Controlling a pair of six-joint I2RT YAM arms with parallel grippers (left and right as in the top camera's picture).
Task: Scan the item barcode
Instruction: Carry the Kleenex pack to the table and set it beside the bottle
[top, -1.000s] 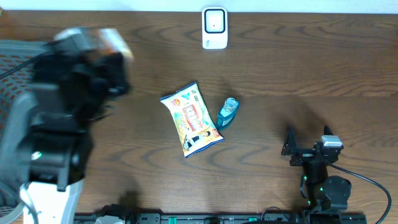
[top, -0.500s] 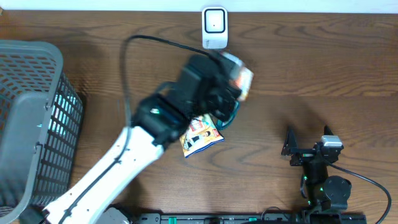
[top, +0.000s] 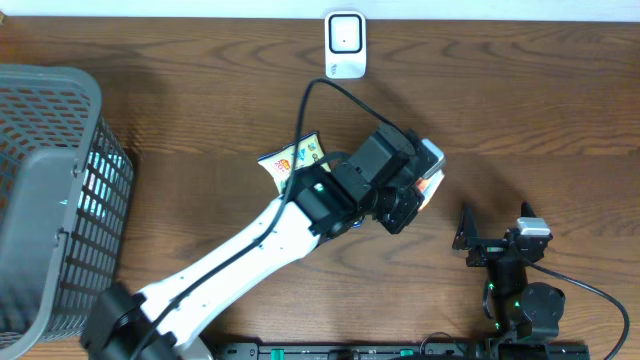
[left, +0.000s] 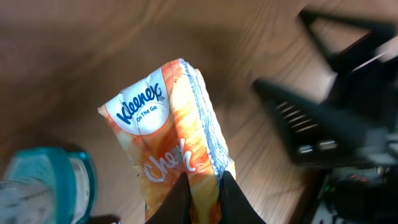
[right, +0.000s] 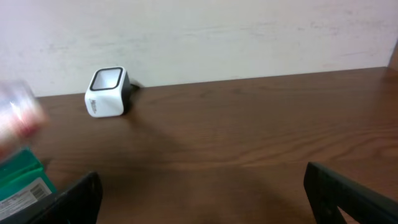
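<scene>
Left gripper (left: 205, 180) is clamped on the lower end of an orange-and-white Kleenex tissue pack (left: 168, 130), one finger on each side, and holds it off the table right of centre, about 3 o'clock from the middle of the wooden table (top: 540, 110). The white barcode scanner (top: 345, 45) stands at the 12 o'clock edge, well apart from the pack. A snack bag (top: 295, 160) lies near centre, partly covered by the left arm. A teal-capped bottle (left: 43, 180) lies just left of the pack in the wrist view. The grey mesh basket (top: 50, 180) stands at 9 o'clock. Right gripper (right: 200, 177) rests at 4 o'clock, fingers wide apart, holding nothing.
</scene>
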